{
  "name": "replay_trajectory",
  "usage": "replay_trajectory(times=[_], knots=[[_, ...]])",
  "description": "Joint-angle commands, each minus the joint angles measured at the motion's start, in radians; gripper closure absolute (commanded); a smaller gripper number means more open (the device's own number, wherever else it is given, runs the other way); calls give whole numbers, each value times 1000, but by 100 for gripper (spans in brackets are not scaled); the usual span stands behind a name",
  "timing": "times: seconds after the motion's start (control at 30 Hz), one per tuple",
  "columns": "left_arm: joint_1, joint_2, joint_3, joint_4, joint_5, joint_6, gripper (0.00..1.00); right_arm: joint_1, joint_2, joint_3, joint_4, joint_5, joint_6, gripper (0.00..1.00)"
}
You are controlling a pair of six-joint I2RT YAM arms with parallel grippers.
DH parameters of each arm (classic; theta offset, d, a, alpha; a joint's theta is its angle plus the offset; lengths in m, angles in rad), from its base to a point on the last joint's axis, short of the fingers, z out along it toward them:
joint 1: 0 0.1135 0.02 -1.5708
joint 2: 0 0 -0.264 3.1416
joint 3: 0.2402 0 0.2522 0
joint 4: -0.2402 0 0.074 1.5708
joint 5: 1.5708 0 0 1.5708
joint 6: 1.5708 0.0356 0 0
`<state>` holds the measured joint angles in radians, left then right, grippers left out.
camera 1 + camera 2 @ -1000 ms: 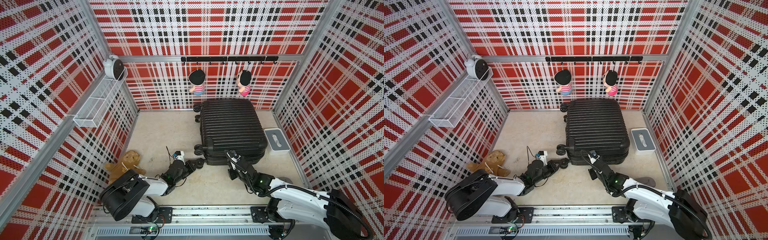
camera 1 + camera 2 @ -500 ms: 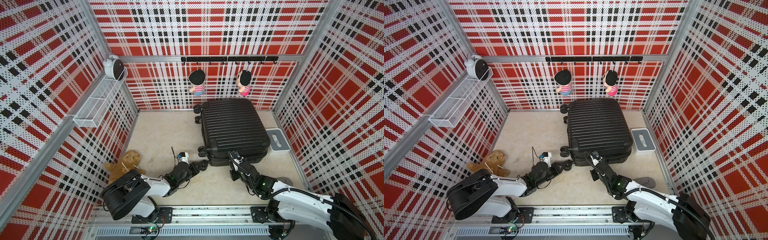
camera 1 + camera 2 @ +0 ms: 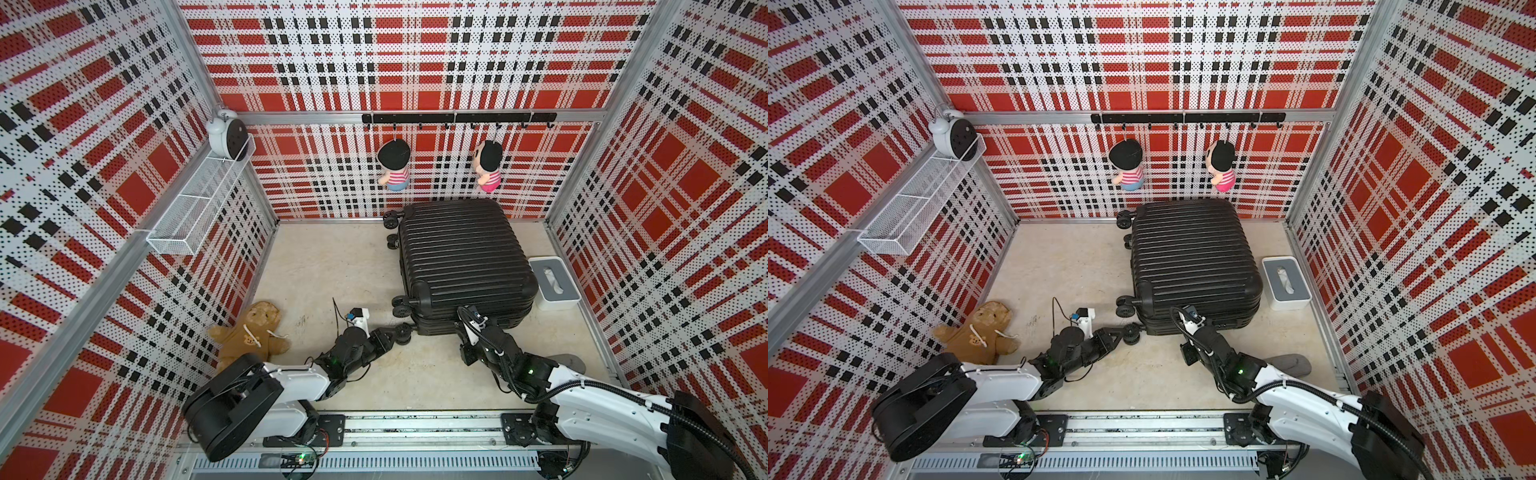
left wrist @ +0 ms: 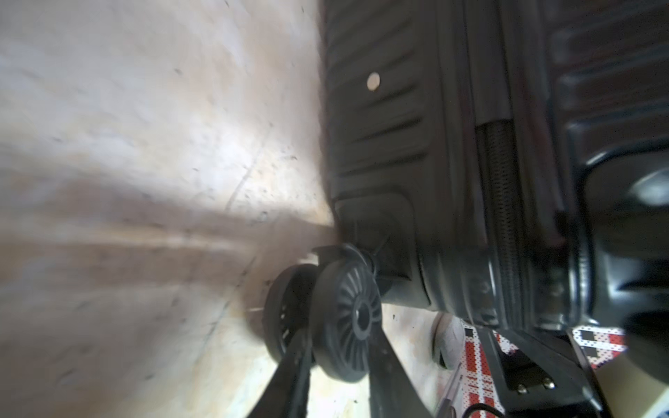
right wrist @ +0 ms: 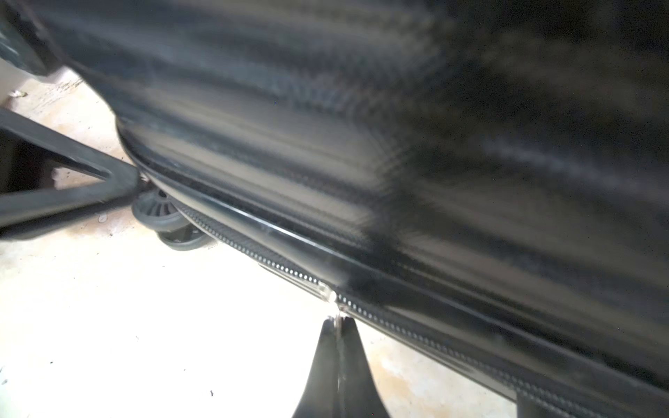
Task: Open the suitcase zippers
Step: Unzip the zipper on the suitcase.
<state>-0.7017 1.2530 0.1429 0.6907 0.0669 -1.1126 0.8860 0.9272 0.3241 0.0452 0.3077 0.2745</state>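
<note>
While the right arm is working the seam, case: large black ribbed hard-shell suitcase (image 3: 461, 257) is lying flat on the beige floor (image 3: 332, 270), near side facing both arms.
right gripper (image 5: 338, 324): pinching fully shut on what looks like the thin metal pull tab (image 5: 337, 314) hanging off the silver slider (image 5: 325, 291).
axis: thin black zipper track (image 5: 416, 334) is running crosswise to the fingers, along that near side; I judge the pull should be travelling along it, not outward.
left gripper (image 4: 336, 340): jaws sitting apart around a black caster wheel (image 4: 347, 318); clamping or not, cannot tell.
nearer arm: right.
</note>
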Motion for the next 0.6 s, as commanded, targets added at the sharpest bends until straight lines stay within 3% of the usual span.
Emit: replay_trajectory(times=[0.0,0.23,0.57], knots=[[43,-94,-5,-86,15,56,57,-6,-11,6,30,4,2,100],[111,-284,30,-270,30,99,40,-9,8,10,33,1,-2,100],[148,-452,101,-294,79,66,21,-12,15,9,55,-6,-8,100]])
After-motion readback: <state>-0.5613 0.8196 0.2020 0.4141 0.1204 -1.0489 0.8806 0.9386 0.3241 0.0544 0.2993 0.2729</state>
